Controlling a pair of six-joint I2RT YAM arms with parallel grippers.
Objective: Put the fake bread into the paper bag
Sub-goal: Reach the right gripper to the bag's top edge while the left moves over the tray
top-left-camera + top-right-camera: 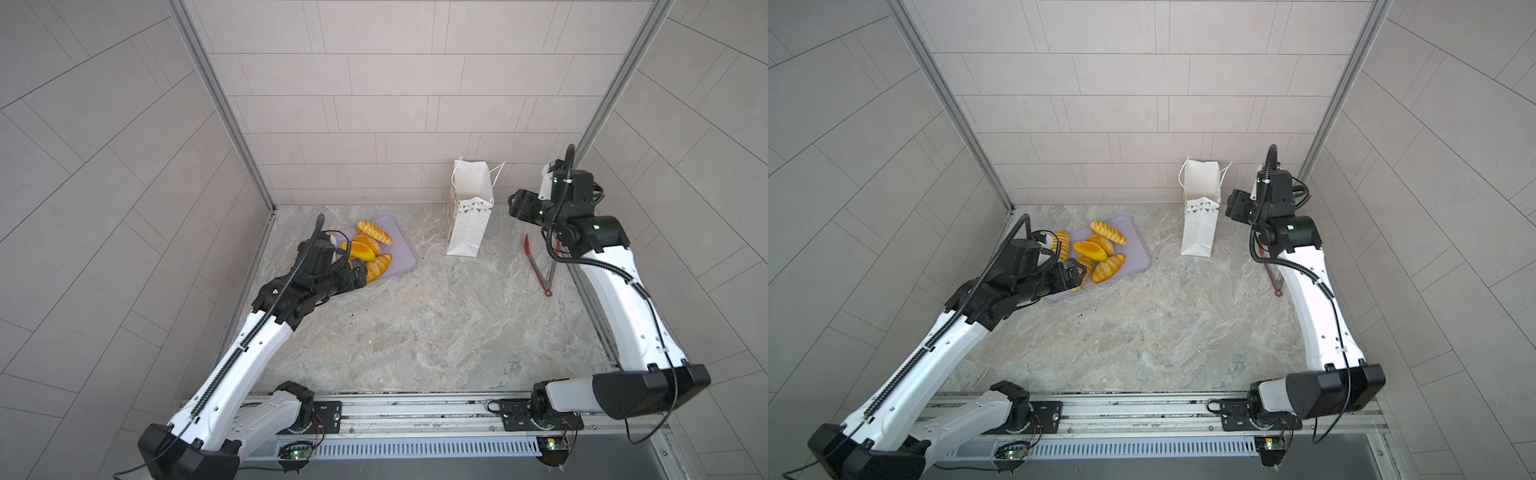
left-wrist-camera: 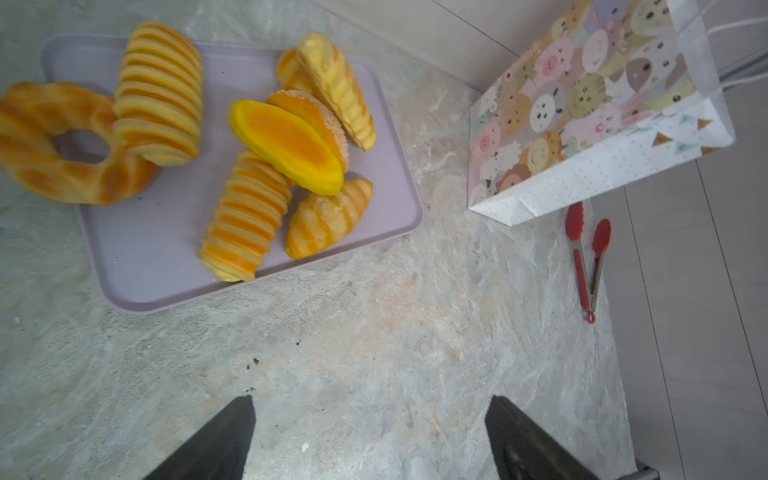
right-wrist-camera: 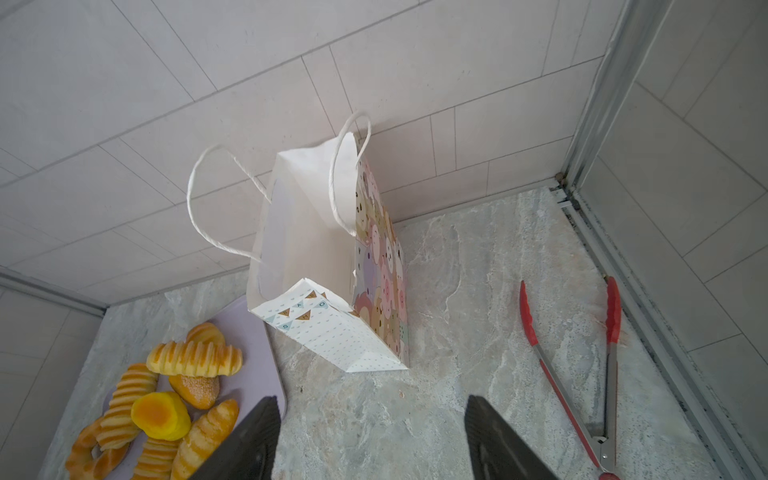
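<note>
Left arm blocks the near corner of the lilac tray (image 1: 399, 253) in both top views, so part of the fake bread (image 2: 291, 145) is hidden there. Left wrist view shows eight pieces. The ring one is cut off at the frame edge and overhangs the tray rim. The rest are piled on the tray, with the orange oval leaning on a seeded bun.

Paper bag (image 1: 465, 232) stands upright, mouth open, apart from the tray. Only white inner walls show; the bag floor can't be made out.

Tongs (image 3: 569, 374) lie on the table (image 1: 415, 324) right of the bag; in a top view the right arm covers most of them.

Left gripper (image 2: 370, 399) is spread wide with nothing between the jaws, over the tray's near edge. Right gripper (image 3: 370, 399) is spread too, holding nothing, raised just beside the bag.
</note>
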